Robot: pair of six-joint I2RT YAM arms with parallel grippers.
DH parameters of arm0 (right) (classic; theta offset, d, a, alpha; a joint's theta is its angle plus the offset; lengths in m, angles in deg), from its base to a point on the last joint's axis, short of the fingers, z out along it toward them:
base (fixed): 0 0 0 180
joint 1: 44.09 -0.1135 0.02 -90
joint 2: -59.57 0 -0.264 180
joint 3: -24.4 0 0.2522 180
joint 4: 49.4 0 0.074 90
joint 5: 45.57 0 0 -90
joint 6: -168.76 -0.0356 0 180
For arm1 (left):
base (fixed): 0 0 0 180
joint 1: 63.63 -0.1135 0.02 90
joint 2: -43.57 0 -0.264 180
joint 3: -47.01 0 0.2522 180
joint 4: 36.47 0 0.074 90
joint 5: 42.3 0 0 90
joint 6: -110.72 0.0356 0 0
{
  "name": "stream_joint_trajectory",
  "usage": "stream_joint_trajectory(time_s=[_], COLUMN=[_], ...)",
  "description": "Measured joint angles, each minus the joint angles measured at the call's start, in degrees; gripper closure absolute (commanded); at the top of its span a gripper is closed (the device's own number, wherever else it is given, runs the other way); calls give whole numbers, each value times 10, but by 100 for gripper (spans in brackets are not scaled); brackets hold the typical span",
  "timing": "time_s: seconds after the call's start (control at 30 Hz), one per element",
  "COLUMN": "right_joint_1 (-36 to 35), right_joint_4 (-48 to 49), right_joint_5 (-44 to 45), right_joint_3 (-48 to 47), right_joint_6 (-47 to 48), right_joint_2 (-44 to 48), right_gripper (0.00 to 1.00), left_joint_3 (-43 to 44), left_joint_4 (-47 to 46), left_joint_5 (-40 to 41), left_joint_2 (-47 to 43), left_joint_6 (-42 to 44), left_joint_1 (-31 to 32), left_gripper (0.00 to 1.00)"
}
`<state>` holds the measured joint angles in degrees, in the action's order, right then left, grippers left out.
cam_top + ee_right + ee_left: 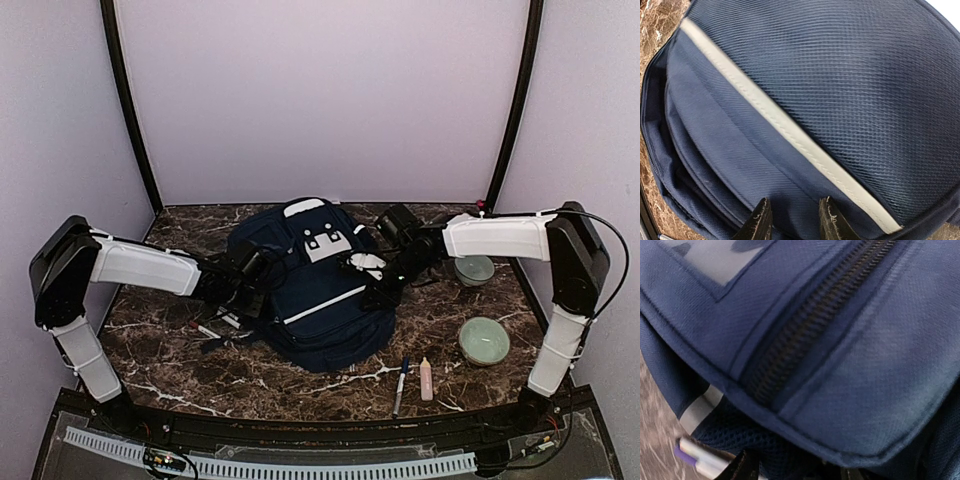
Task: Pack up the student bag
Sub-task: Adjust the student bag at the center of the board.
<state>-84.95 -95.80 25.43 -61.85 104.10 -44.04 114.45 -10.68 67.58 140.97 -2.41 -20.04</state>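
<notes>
The student bag (310, 290), navy blue with a white stripe (322, 305) and a white buckle patch (326, 243), lies flat in the middle of the marble table. My left gripper (258, 285) is pressed against its left side. In the left wrist view the bag's zipper (805, 325) fills the frame, and only the finger bases (746, 467) show, set apart, with the tips under the fabric edge. My right gripper (385, 285) is at the bag's right side. In the right wrist view it (795, 217) is open, tips against the fabric (740, 150) below the white stripe (790, 135).
Two green bowls (474, 269) (484, 340) stand at the right. A pen (401, 385) and a pink tube (426, 378) lie in front of the bag. More pens (215, 325) lie by the bag's left side; one shows in the left wrist view (695, 460).
</notes>
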Motion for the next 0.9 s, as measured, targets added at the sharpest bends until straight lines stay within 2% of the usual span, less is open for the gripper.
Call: stream_joint_trajectory(time_s=[0.27,0.53,0.7,0.9], right_joint_1=[0,0,0,0], right_joint_4=[9,6,-10,-51], right_joint_5=[22,39,52,42], right_joint_3=[7,9,23,56], right_joint_6=[-2,1,18,55], right_joint_2=[0,3,51,150], right_gripper=[67,67,64,57], left_joint_3=[108,123,93,38], left_joint_4=[-36,-54,-56,-65], left_joint_5=[-12,-24,-31,-61], left_joint_2=[99,114,78,-30], left_joint_6=[33,34,31,30], left_joint_1=[-26,-28,-28,-22], left_gripper=[44,43,38,35])
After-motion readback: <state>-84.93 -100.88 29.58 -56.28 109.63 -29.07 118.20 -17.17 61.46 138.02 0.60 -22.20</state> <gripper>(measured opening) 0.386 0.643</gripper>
